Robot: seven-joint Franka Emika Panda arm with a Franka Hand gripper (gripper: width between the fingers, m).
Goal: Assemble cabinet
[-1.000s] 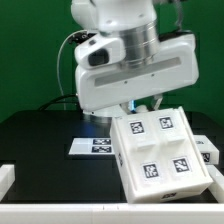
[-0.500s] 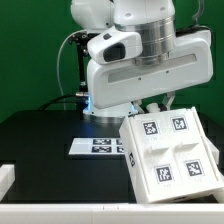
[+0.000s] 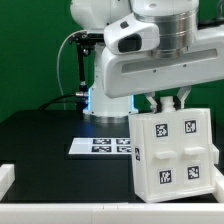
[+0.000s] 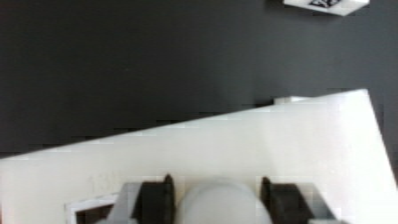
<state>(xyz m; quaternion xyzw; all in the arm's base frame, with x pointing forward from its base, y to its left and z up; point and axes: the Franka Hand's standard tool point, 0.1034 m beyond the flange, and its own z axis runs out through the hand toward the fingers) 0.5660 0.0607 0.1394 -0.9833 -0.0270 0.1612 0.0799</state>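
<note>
Exterior view: my pincer [image 3: 165,103] is clamped on the knob on top of the cabinet [image 3: 172,150]. The cabinet stands nearly upright, tagged face to camera, by the bench [image 3: 40,130] front edge at the exterior view's right. I reckon that grip lets me reorient it clear of the marker board [image 3: 100,146]. Wrist view: both fingers [image 4: 157,200] straddle the white knob, with dark bench beyond.
</note>
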